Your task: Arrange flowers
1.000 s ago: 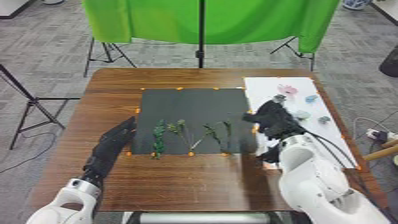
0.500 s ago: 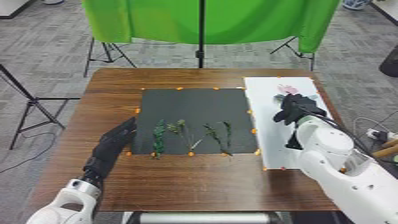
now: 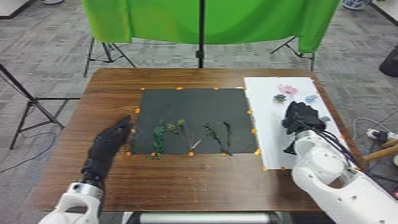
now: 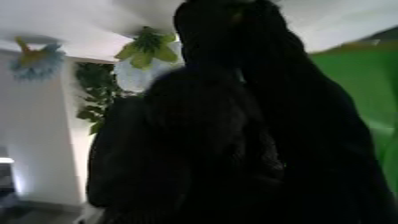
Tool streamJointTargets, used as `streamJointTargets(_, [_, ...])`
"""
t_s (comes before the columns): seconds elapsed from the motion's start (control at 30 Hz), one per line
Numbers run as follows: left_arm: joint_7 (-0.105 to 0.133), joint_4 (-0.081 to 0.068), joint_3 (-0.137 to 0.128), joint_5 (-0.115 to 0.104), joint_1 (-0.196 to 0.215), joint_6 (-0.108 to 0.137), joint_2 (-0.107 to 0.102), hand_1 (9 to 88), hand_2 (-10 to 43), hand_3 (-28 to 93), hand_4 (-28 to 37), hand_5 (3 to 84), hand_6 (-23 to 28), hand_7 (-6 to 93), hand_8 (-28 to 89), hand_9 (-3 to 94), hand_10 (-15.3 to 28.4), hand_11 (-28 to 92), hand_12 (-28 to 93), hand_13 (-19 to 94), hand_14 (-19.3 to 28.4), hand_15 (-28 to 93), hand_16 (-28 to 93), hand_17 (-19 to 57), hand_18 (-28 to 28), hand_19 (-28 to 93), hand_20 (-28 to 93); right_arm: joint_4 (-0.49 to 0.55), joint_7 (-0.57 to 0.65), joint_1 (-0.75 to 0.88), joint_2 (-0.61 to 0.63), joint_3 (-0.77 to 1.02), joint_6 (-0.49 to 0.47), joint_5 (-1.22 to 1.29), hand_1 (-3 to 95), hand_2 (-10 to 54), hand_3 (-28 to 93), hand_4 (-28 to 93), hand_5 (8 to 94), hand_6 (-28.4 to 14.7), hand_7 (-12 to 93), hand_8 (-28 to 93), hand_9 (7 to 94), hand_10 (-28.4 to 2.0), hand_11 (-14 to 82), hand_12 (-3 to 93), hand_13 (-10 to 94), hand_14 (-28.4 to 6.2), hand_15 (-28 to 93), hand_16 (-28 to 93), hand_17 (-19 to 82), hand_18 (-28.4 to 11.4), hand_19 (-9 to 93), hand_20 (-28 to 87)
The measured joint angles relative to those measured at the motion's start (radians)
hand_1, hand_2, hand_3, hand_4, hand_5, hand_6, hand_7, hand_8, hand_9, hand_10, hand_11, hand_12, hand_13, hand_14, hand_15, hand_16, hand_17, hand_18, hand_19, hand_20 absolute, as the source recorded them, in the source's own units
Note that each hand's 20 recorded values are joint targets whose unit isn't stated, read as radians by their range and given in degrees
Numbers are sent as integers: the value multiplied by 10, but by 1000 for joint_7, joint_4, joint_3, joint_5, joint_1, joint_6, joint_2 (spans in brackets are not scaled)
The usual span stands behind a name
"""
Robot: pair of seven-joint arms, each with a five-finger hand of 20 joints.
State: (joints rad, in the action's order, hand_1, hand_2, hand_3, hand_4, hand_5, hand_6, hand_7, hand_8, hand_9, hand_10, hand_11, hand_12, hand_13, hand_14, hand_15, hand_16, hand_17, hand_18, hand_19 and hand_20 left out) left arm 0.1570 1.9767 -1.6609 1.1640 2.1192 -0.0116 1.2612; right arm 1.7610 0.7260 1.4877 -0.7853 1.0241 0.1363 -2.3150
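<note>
The brown wooden table carries a dark grey square mat, edged with small orange tabs. Nearest are the arms: the robot's left hand, in its black glove, is above the table just left of the mat, fingers straight, nothing seen in it. The right hand is to the mat's right, above a long white sheet, covering part of it; whether it is open or closed, and whether it has hold of anything, I cannot tell.

On the mat's near half, side by side, lie a leafy green sprig, thin budded stems and slim dark green sprigs. Right of the mat, on the white sheet, a grey-blue flower is partly hidden beside the right hand; farther along are a light blue flower, a small blue-green flower and, farthest, a pink flower.

In the wrist view, the right hand cuts across a whitish-blue bloom with green sepals; a greenish fleck near its tip may be plant. Beyond the mat hangs a bright green cloth.
</note>
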Motion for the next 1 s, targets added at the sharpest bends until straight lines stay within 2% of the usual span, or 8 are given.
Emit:
streamJointTargets(0.13, [110,-1,10,-86,10,198,-4,240,-20,651,-228,357,59,28,-38,328,111,74,144,228,122,41,31,17,96,5,158,24,-29,3,8,-14,42,6,664,-95,480,-99,815,-31,162,161,918,-110,130,394,937,-15,557,313,714,-63,932,448])
streamJointTargets(0.2, [120,-1,-7,-119,15,243,-6,233,-16,654,-244,361,60,28,-40,330,112,75,137,229,121,41,25,18,91,5,154,60,-48,-19,15,-43,46,38,661,-95,482,-99,815,-31,163,162,919,-109,129,394,937,-15,559,310,715,-64,932,450])
streamJointTargets(0.33, [109,2,-59,-125,34,233,-6,218,-4,655,-267,367,62,27,-41,334,114,75,129,230,117,42,17,21,84,6,151,110,-160,-170,17,-201,56,203,656,-95,490,-103,813,-29,165,163,919,-108,130,395,937,-14,561,308,716,-63,932,458])
streamJointTargets(0.43, [107,2,-66,-124,46,223,-11,209,13,649,-276,372,64,27,-42,337,117,76,127,235,117,45,13,23,80,6,149,88,-298,-339,-25,-360,55,310,648,-95,503,-111,813,-27,168,162,918,-106,129,397,937,-14,563,306,717,-63,932,462])
streamJointTargets(0.53, [107,1,-57,-123,48,215,-18,203,18,650,-281,373,65,26,-42,338,117,78,125,235,117,47,9,24,79,7,148,29,-389,-477,-118,-472,47,328,643,-95,511,-116,811,-24,171,161,918,-105,129,396,937,-14,564,306,716,-62,932,464])
streamJointTargets(0.73, [107,-16,-20,-118,23,196,-30,197,17,650,-282,375,66,25,-41,338,116,79,124,234,116,48,8,23,79,7,147,-64,-406,-651,-323,-617,-14,343,639,-95,518,-122,810,-24,174,157,917,-105,131,396,937,-14,564,307,716,-62,932,466])
streamJointTargets(0.83, [106,-25,-5,-112,3,186,-35,197,17,650,-283,375,65,24,-41,338,117,80,124,234,116,48,8,22,80,7,147,-94,-409,-697,-394,-673,-66,385,641,-95,517,-128,809,-23,175,155,915,-105,131,395,937,-15,563,309,714,-64,932,468])
streamJointTargets(1.0, [107,-25,9,-112,-7,171,-37,191,20,645,-283,376,66,24,-41,338,118,78,124,233,116,49,8,21,80,7,147,-163,-415,-709,-469,-730,-96,411,642,-95,513,-130,806,-21,176,149,913,-106,133,392,937,-15,562,310,713,-64,932,470])
